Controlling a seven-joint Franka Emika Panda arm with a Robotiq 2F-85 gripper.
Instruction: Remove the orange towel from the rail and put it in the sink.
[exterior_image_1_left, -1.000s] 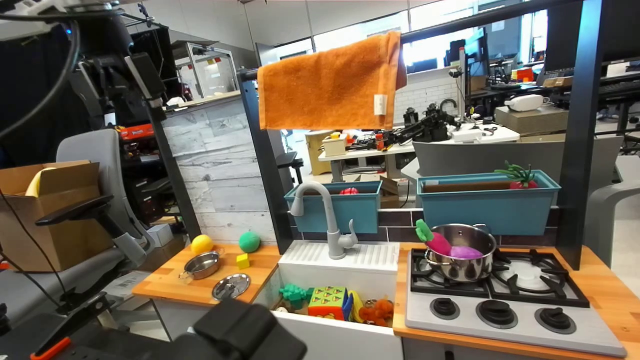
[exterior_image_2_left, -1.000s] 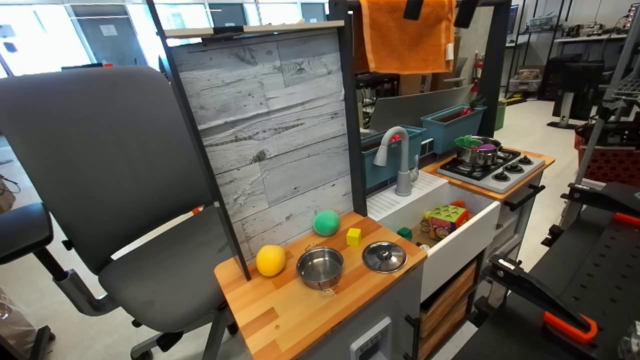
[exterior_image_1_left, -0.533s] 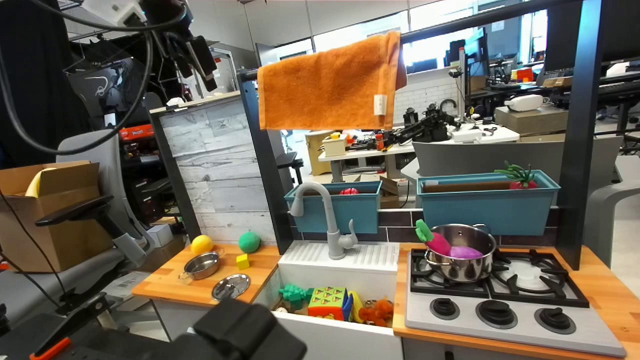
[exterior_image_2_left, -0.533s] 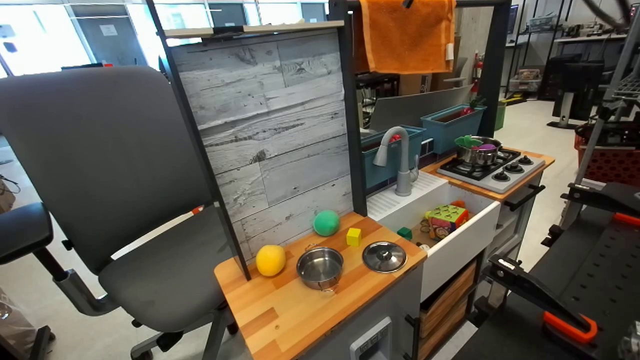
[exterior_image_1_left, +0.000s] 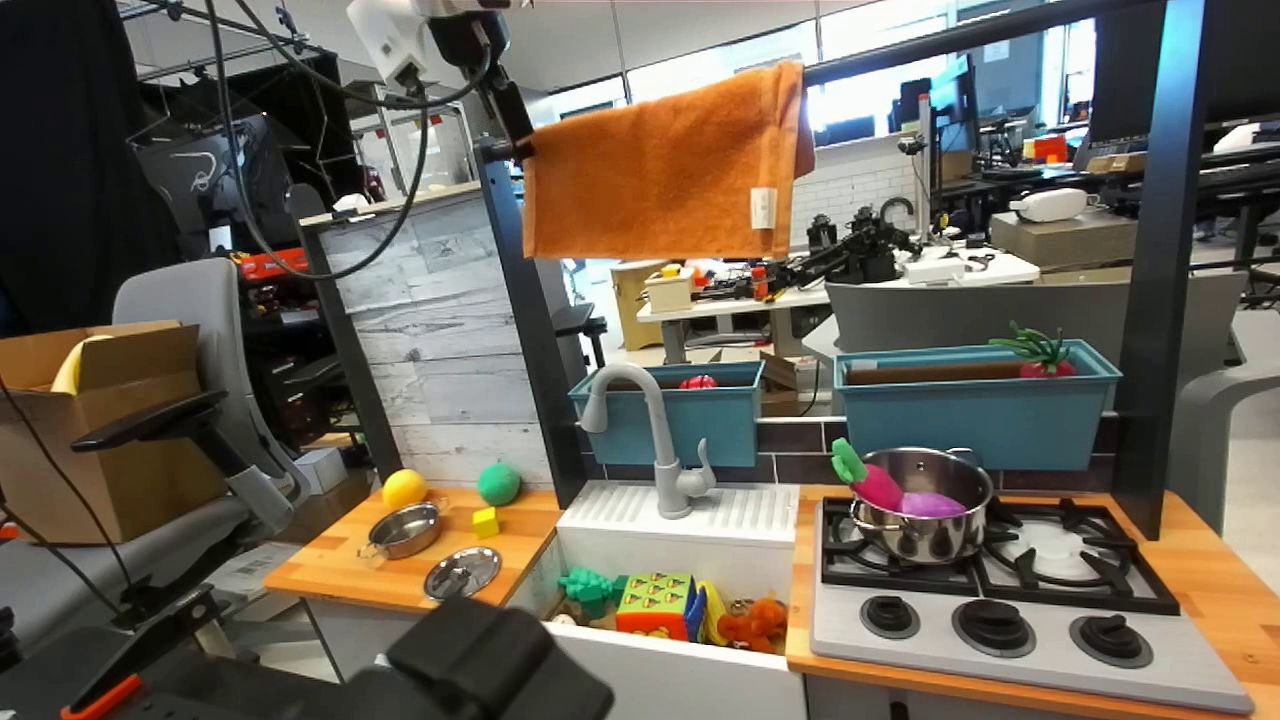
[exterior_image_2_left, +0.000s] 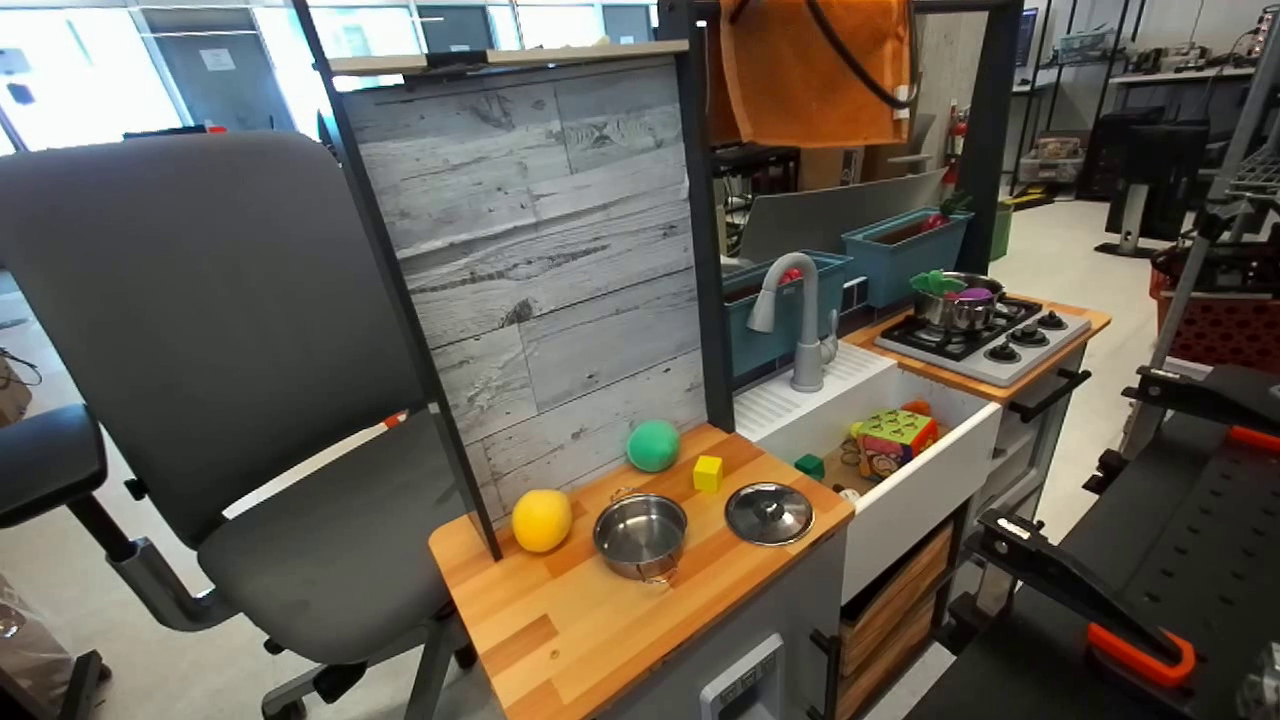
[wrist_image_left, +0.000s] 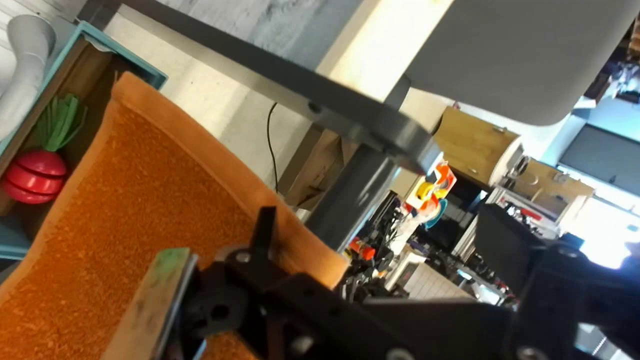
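The orange towel (exterior_image_1_left: 660, 170) hangs folded over the dark rail (exterior_image_1_left: 950, 40) near its left end in an exterior view. It also hangs at the top of an exterior view (exterior_image_2_left: 810, 80) and fills the left of the wrist view (wrist_image_left: 150, 200). My gripper (exterior_image_1_left: 520, 130) is at the towel's upper left edge, by the rail end. In the wrist view my gripper (wrist_image_left: 370, 230) has its fingers wide apart. One finger overlaps the towel; the rail (wrist_image_left: 355, 195) shows between them. Whether a finger presses on the cloth is unclear. The white sink (exterior_image_1_left: 680, 665) below holds several toys.
A grey faucet (exterior_image_1_left: 660, 440) rises behind the sink. Teal planters (exterior_image_1_left: 980, 420) hang below the rail. A metal pot (exterior_image_1_left: 920, 540) with toy vegetables stands on the stove at right. A pan (exterior_image_2_left: 640, 540), lid (exterior_image_2_left: 768, 514) and balls sit on the wooden counter. A dark post supports the rail.
My gripper has moved right to the towel's left edge, and that edge has shifted slightly right. The fingers have left an exterior view, where a cable now hangs before the towel.
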